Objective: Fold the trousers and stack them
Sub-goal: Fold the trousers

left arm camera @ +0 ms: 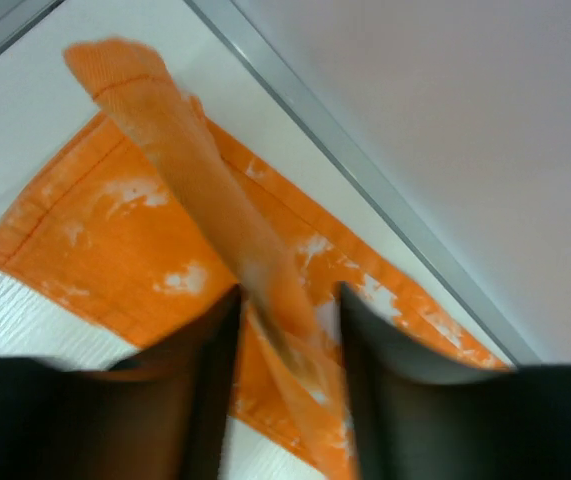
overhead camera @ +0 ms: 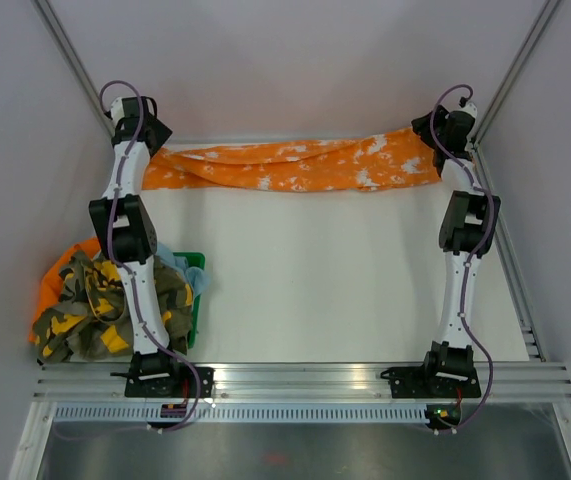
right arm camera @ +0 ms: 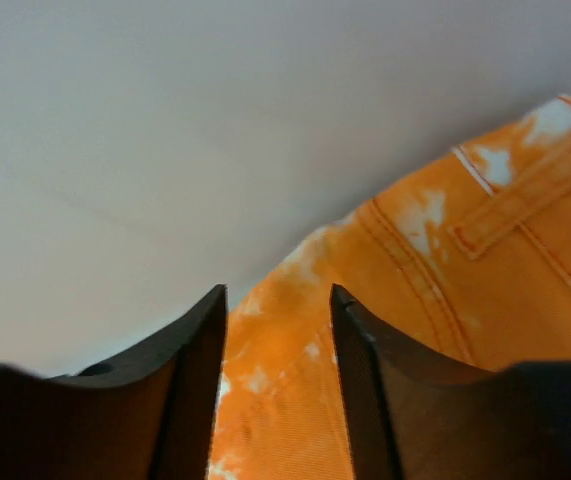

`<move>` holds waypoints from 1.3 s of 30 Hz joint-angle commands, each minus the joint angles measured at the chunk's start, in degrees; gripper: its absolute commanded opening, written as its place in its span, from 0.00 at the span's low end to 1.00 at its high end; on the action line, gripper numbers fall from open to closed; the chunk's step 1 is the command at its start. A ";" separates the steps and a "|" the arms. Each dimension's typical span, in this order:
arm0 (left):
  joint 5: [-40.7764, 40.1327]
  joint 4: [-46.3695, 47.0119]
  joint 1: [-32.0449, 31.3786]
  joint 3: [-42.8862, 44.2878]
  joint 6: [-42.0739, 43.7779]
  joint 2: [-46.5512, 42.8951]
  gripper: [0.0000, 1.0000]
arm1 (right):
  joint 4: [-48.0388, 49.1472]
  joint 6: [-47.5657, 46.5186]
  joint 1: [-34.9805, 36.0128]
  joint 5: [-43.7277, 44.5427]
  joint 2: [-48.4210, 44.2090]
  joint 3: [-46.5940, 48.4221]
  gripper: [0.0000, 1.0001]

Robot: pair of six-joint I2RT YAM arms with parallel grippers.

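White table [overhead camera: 345, 290], and we've got the orange bleach-splotched trousers [overhead camera: 295, 166] stretched along its far edge, left gripper [left arm camera: 287, 300] and right gripper [right arm camera: 277, 300] each open near one end. Camo clothes pile [overhead camera: 105, 305] sits off its left side.

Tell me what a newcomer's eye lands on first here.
The orange white-splotched cloth trousers stretch along the far edge of the white table. The left gripper and right gripper are each open near an end. Near left, a camouflage clothes heap fills a green basket.
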 commanded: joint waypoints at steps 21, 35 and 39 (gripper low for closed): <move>7.48 3.11 -0.14 -18.41 7.41 -18.66 0.98 | -7.64 -13.99 13.99 -17.14 -25.96 -18.48 0.92; 30.42 26.68 -9.37 -27.95 -5.57 -10.34 0.29 | -0.71 2.40 25.42 -9.40 -21.76 -28.50 0.43; 28.86 30.67 -10.43 -24.26 -11.13 -3.83 0.21 | 0.61 1.11 25.51 -7.65 -27.28 -34.40 0.42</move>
